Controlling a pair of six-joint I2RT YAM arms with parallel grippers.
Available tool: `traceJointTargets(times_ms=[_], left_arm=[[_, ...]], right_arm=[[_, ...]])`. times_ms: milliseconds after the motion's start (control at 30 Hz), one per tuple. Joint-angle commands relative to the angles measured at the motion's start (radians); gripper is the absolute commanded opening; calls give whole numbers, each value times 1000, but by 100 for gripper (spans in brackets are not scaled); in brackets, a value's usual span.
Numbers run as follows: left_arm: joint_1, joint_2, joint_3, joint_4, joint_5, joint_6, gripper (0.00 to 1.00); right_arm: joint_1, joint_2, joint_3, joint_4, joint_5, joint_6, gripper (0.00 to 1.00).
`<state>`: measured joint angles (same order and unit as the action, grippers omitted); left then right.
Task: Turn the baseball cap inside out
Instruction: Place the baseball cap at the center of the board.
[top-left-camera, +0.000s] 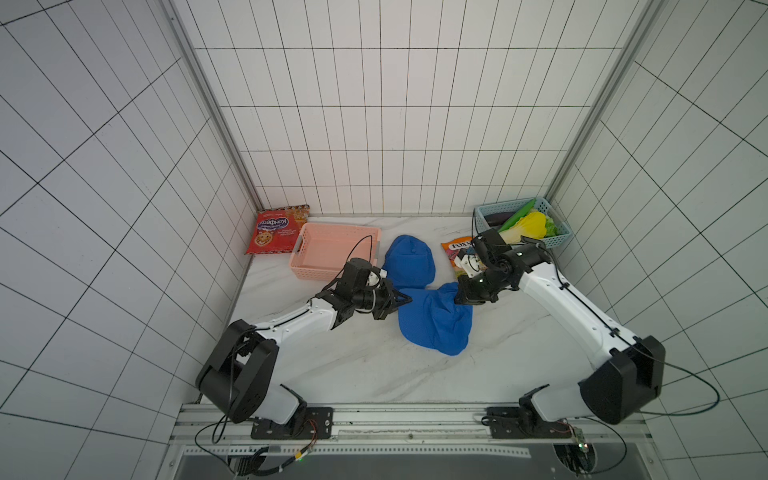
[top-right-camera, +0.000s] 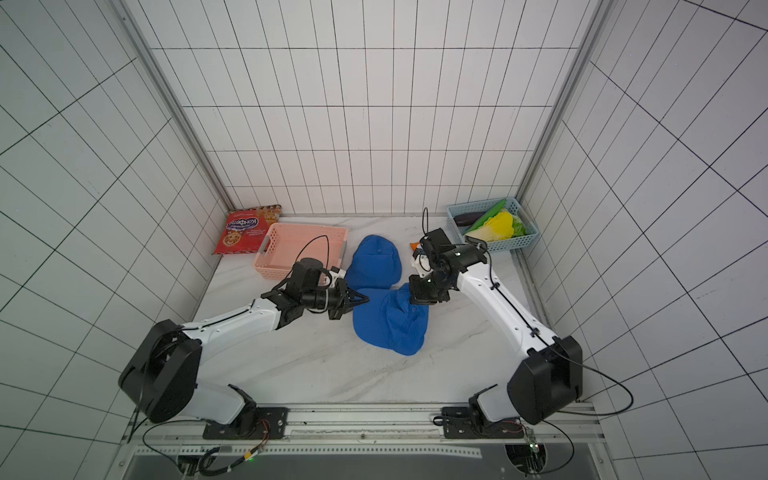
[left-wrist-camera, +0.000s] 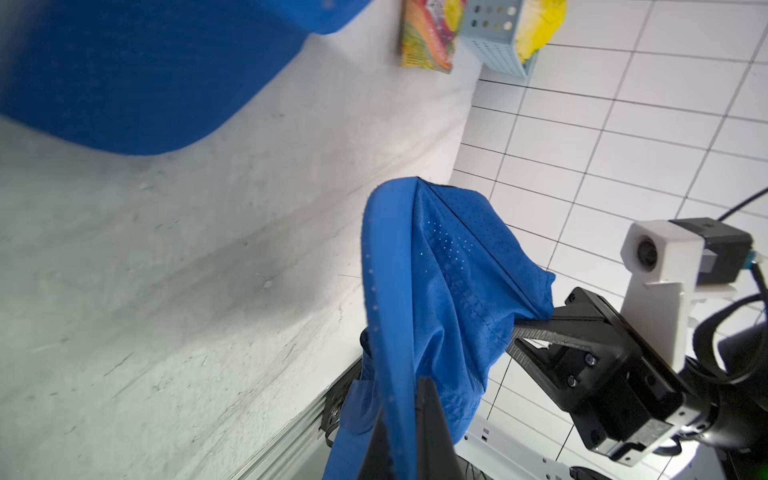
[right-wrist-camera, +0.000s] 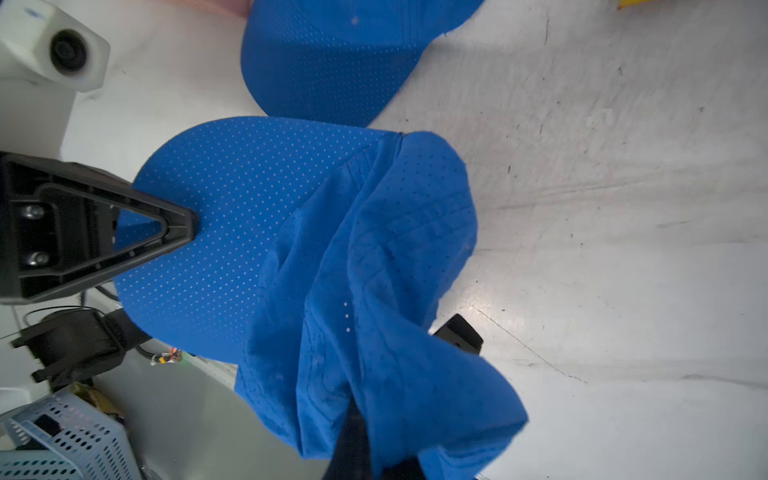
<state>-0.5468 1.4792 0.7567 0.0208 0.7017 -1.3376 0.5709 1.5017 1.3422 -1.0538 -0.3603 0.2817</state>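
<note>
Top views, both: largest, the marble table (top-left-camera: 353, 365), bare toward its near edge. Next in size, the pink basket (top-left-camera: 309, 272) at the back left. Then 2 blue caps: 1 spare cap (top-left-camera: 409, 262) lying flat at the back centre, apart from both arms; the other, the baseball cap (top-left-camera: 432, 324) in work, stretched mid-table between the 2 arms, just in front of the spare. Smaller: the blue basket (top-left-camera: 559, 240) with toy vegetables (top-left-camera: 534, 222) in the back right corner, a red snack pack (top-left-camera: 272, 232) against the back wall, an orange snack pack (top-left-camera: 455, 249) partly hidden by the right arm.

Smallest: the grippers. Left gripper (top-left-camera: 406, 300) clamped tight on the brim (right-wrist-camera: 232, 232), plain from the right wrist view. Right gripper (top-left-camera: 458, 300) closed on a fold of the crown (left-wrist-camera: 457, 270), plain from the left wrist view. Cloth bunched and creased, raised off the marble near both grips; hard to tell whether wholly clear of it.

Probably mid-turn: crown slack, not clearly pushed through yet.

To do it well:
- Hold the brim clamp steady as anchor.
- Draw the crown fold through the cap's opening, not straight upward.
- Avoid hard tension across the perforated cloth.
- Regrip deeper if only 1 thin layer feels caught.
- Steer clear of the spare cap just behind.
</note>
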Motion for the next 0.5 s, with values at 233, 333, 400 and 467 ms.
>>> traceJointTargets(times_ms=[233, 333, 400, 467], left_arm=[[74, -29, -198, -42, -135, -230, 37], [119, -110, -250, -106, -176, -257, 67], [147, -197, -260, -193, -226, -251, 76], [184, -294, -251, -303, -283, -229, 83]], right_arm=[[91, 132, 46, 74, -18, 9, 3], [95, 128, 35, 113, -85, 18, 32], [96, 106, 27, 148, -119, 25, 48], [97, 62, 21, 173, -123, 33, 61]])
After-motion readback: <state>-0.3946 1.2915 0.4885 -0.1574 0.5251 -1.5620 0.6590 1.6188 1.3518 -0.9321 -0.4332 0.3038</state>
